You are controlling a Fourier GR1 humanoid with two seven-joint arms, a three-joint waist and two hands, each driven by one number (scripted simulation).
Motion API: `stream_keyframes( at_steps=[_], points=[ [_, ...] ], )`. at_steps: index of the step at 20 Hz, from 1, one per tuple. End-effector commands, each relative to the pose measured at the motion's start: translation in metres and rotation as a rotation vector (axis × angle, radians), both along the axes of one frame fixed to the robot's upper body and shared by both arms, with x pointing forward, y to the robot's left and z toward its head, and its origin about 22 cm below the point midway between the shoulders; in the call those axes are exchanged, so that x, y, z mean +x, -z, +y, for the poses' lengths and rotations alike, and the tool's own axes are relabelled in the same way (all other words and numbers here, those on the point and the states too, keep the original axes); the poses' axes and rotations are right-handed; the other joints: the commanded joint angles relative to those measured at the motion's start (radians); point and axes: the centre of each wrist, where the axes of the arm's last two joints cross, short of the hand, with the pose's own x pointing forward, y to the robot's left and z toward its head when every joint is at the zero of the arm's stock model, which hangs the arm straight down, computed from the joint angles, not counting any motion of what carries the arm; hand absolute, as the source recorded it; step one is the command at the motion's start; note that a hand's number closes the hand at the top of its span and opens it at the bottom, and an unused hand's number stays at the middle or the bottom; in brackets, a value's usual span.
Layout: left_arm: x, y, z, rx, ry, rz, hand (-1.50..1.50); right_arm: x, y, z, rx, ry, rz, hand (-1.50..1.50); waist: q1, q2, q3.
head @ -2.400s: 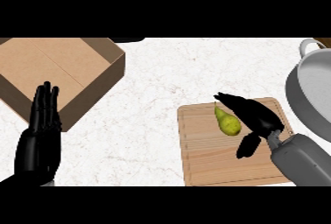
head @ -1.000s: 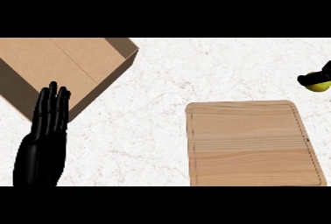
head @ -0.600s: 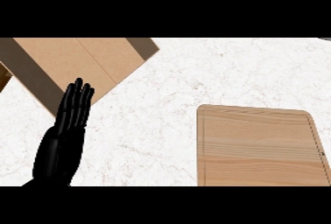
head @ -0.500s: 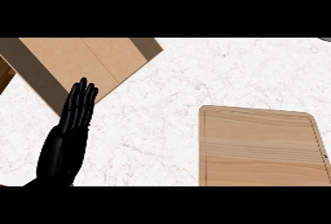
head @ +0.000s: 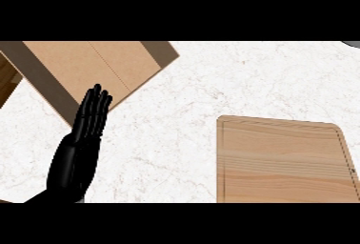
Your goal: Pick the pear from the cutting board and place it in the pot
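Plainly, the pear showed nowhere in the head view, so its place could not be told. The board (head: 285,162) lay at the near right of the counter (head: 232,81), a pale wooden slab with rounded corners and a thin groove running just inside its edge. Its grain ran left to right in light and slightly darker bands. Its near edge was cut off by the bottom of the view, and its top carried nothing that could be seen.

The pot did not show clearly either; only a small grey sliver (head: 352,44) sat at the far right corner, too little to name. The right hand was out of view.

The left hand (head: 79,148) stood at the near left, black, with its fingers straight, held together and pointing toward the far side. It held nothing and rested over the white, faintly veined counter, with its fingertips reaching past the near corner of the box (head: 91,66). That box, a brown cardboard one with its top open, lay at the far left, turned at an angle to the counter's edge. The hand and the board were well apart, with bare counter between them.
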Motion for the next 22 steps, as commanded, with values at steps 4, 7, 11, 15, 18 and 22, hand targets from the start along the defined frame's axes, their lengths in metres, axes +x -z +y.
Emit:
stream_keyframes(
  at_steps=[4,7,11,15,18,22],
  points=[
    [0.002,0.034,0.004,0.016,-0.079,0.181,0.00,0.007,-0.001,0.003,0.005,0.279,-0.079,1.50,-0.050,-0.003,-0.007],
    [0.000,0.041,0.010,0.039,-0.097,0.197,0.00,0.010,0.002,0.006,0.008,0.294,-0.067,1.50,-0.067,-0.009,-0.008],
    [0.004,0.042,0.016,0.028,-0.140,0.191,0.00,0.009,0.003,0.001,-0.012,0.309,-0.062,1.50,-0.104,-0.019,-0.008],
    [-0.001,0.044,0.021,0.029,-0.156,0.215,0.00,0.007,0.024,-0.001,0.023,0.321,-0.049,1.50,-0.122,-0.030,-0.007],
    [-0.004,0.049,0.023,0.020,-0.170,0.226,0.00,0.004,0.043,-0.003,0.066,0.320,-0.071,1.50,-0.138,-0.035,-0.006],
    [-0.005,0.048,0.033,0.017,-0.194,0.226,0.00,-0.002,0.072,-0.004,0.168,0.310,-0.083,1.50,-0.152,-0.040,-0.005]
  ],
)
